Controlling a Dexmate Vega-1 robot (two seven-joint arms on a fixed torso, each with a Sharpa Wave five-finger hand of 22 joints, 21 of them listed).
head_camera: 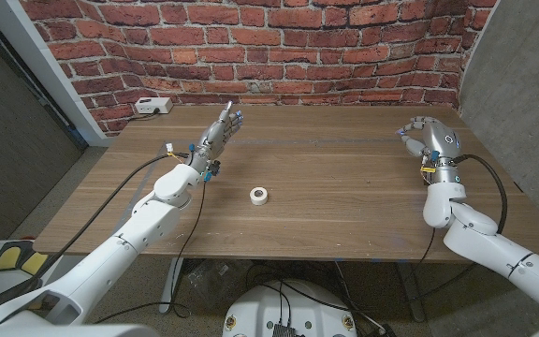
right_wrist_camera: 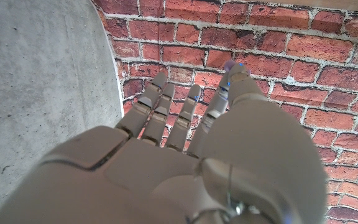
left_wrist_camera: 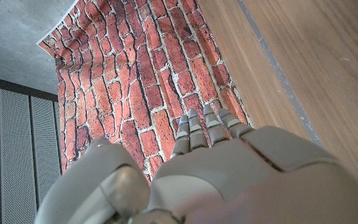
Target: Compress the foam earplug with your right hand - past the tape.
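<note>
A small white roll of tape lies on the wooden table near its middle. A thin grey strip of tape runs across the table farther back. I cannot make out a foam earplug. My left hand is raised over the back left of the table, fingers stretched out toward the brick wall, holding nothing. My right hand hangs above the table's right side, fingers slightly bent and apart, with nothing in it.
A white socket box sits at the table's back left by the brick wall. A grey concrete wall rises close to the right of my right hand. Black cables trail from both wrists.
</note>
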